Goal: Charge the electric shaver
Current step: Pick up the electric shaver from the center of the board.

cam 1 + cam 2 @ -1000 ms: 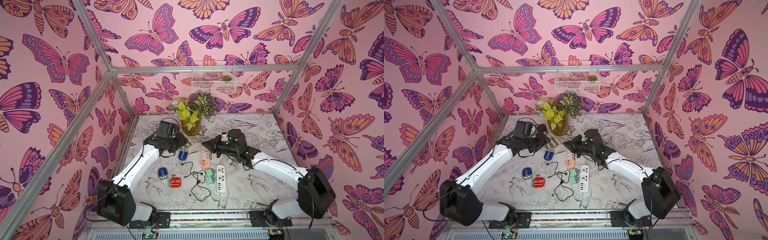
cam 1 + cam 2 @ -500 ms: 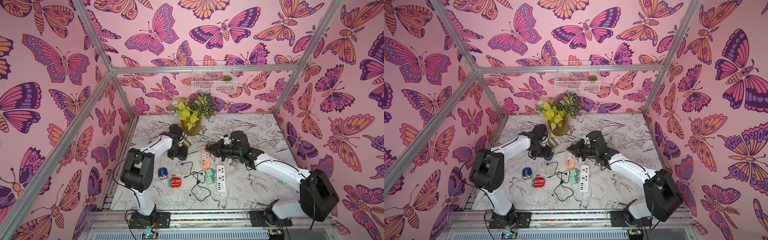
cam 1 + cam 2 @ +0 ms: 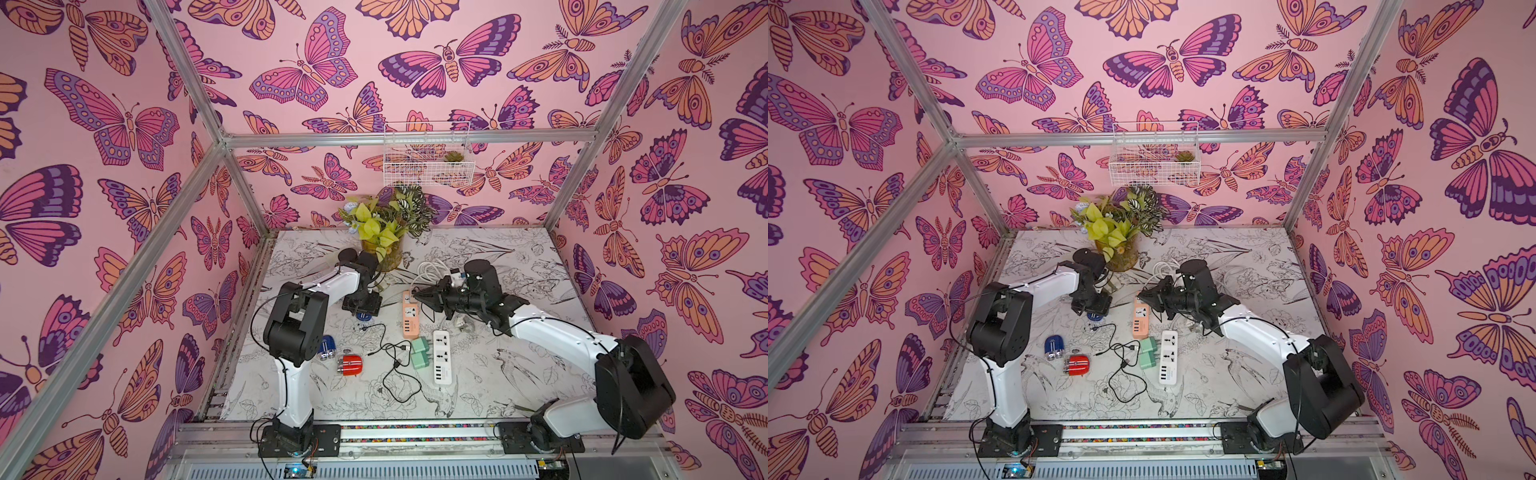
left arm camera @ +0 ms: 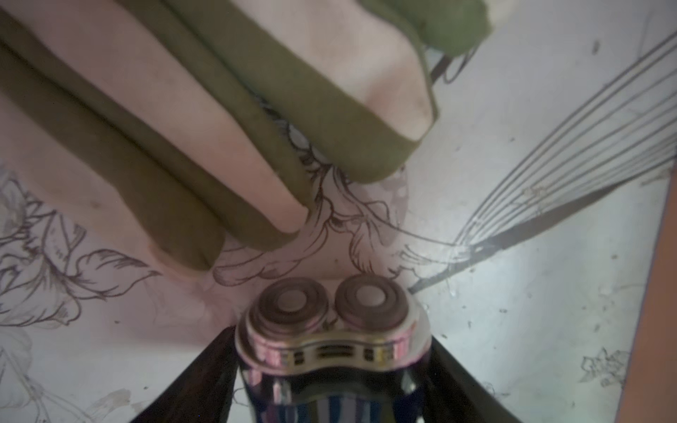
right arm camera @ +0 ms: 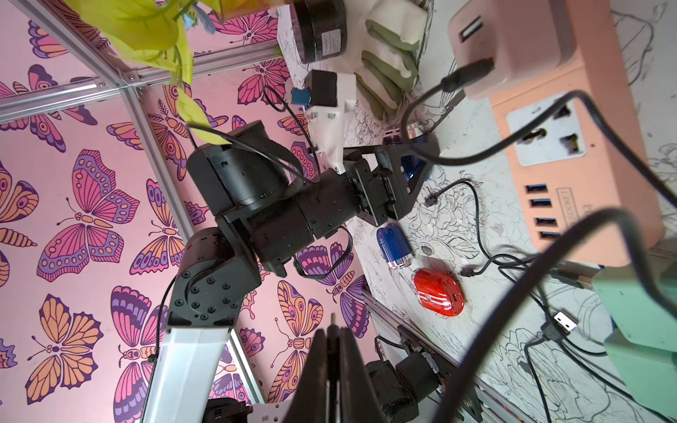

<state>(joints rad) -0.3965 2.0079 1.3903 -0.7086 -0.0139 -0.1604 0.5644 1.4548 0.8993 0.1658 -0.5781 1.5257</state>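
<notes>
The left gripper (image 3: 362, 308) is down at the desk (image 3: 519, 374), right over the shaver (image 3: 365, 316), just beside the far end of the orange power strip (image 3: 409, 318). From the left wrist view, the shaver (image 4: 331, 329) sits squarely between the two dark fingers, its twin round heads pointing towards a folded green-and-cream cloth (image 4: 219, 128). The fingers flank the body very closely on both sides, but whether they are actually squeezing it cannot be told.

Over to the right gripper (image 3: 419, 294): it hovers above that same strip, tip aimed at the left arm. Its fingers are clenched tight, and in the right wrist view a thin dark tip pokes out between them (image 5: 332, 340), the end of a black cable (image 5: 470, 71) whose other end is plugged into the pink adapter (image 5: 513, 47) on the strip.

Nearer the front edge lie a spare blue shaver (image 3: 328, 348), a red shaver (image 3: 350, 365), green adapters (image 3: 419, 353) and a white power strip (image 3: 442, 357).
</notes>
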